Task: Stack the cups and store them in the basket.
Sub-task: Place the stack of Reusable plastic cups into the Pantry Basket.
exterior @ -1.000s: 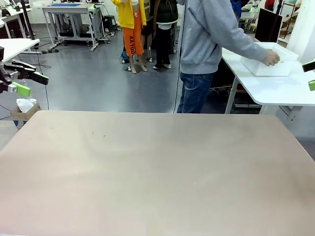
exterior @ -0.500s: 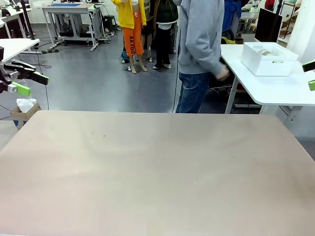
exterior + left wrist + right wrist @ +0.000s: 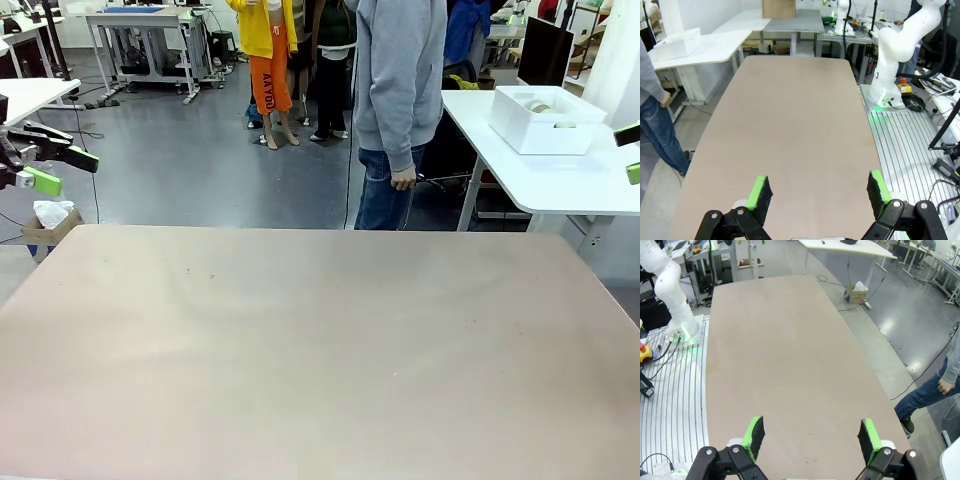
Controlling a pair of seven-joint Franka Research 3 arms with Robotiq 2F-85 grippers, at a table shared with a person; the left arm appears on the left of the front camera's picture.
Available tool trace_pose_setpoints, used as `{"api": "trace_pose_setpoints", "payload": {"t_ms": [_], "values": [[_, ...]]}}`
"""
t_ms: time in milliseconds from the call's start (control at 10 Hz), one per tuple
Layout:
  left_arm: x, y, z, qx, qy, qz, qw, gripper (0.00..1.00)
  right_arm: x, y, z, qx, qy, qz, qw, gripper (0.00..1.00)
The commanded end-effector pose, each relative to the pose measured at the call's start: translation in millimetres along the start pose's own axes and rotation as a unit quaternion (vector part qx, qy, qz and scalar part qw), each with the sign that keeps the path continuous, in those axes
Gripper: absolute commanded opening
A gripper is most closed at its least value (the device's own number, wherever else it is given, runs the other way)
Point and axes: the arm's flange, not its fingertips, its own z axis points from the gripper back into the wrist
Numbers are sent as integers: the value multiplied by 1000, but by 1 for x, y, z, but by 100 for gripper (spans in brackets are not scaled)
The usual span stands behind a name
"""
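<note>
Table: broad beige top (image 3: 320,350) spreads bare across the near front view, long axis running 9 to 3 o'clock.
Left gripper: left gripper (image 3: 60,166) hangs off the table's edge at 9 o'clock in the front view, level, fingers pointing toward 3 o'clock; green pads (image 3: 760,192) spread wide with nothing between them in the left wrist view.
Right gripper: right gripper (image 3: 632,153) peeks in at 3 o'clock in the front view; in the right wrist view its green fingertips (image 3: 754,436) stand far apart over the tabletop, grasping nothing.
Person: person in a grey hoodie (image 3: 400,70) stands beyond the table's far edge at 12 o'clock, arm straight down, hand (image 3: 404,180) loose at the hip.
Basket: basket (image 3: 545,120) rests upright on a white side table (image 3: 560,180) at 2 o'clock, well apart from both grippers, mouth facing up, long axis roughly 9 to 3 o'clock.
Cups: cups (image 3: 540,106) lie low inside the basket, rims barely visible; their direction is too small to tell.
Room: grey floor (image 3: 200,150), benches farther back.
</note>
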Motion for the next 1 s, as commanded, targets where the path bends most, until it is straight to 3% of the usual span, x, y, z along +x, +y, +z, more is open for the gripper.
{"api": "trace_pose_setpoints", "payload": {"t_ms": [0, 900], "values": [[2, -1, 1, -2, 5, 6, 1000, 100, 5, -2, 0, -1, -13, -3, 1000, 100], [2, -1, 1, -2, 5, 6, 1000, 100, 5, -2, 0, -1, -13, -3, 1000, 100]]}}
